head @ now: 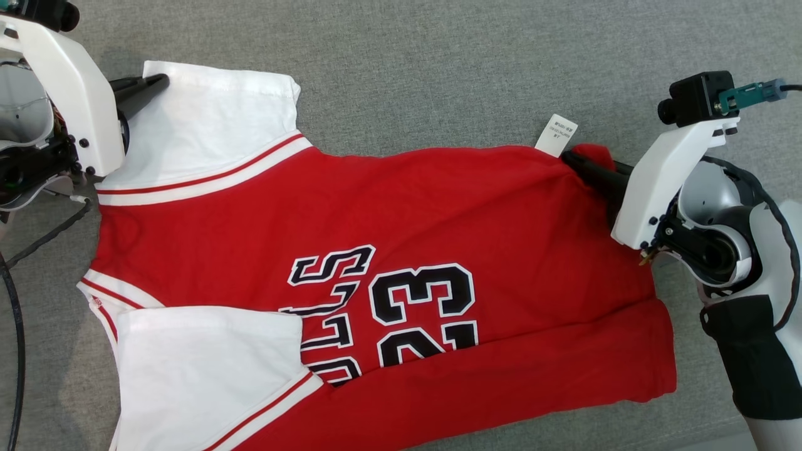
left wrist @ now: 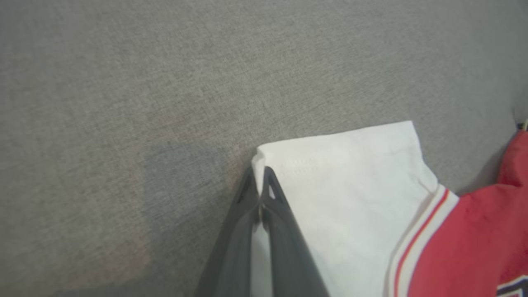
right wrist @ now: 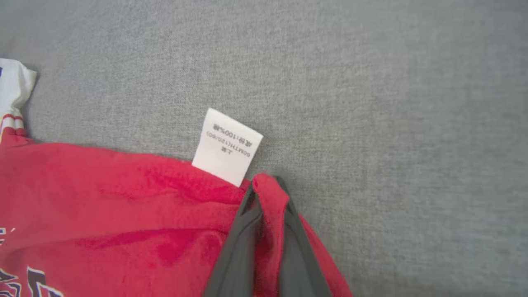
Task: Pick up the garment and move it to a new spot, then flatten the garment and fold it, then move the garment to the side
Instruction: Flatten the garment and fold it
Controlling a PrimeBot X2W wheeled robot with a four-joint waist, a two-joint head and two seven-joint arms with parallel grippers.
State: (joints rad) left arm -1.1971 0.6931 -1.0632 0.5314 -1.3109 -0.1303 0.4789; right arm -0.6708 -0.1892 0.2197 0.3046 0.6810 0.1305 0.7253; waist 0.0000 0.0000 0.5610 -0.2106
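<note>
The garment (head: 388,219) is a red jersey with white sleeves and a black "23", lying spread on grey fabric with its near long edge folded over. My left gripper (head: 156,81) is shut on the corner of the far white sleeve (left wrist: 350,181); the left wrist view shows white cloth pinched between the dark fingers (left wrist: 280,214). My right gripper (head: 573,158) is shut on the jersey's red hem corner (right wrist: 268,194), beside a white care label (right wrist: 227,146). Red cloth bunches up between its fingers (right wrist: 237,247).
A grey woven surface (head: 438,56) lies under and around the jersey, with bare room along the far side. A black cable (head: 12,326) runs down the left edge by my left arm.
</note>
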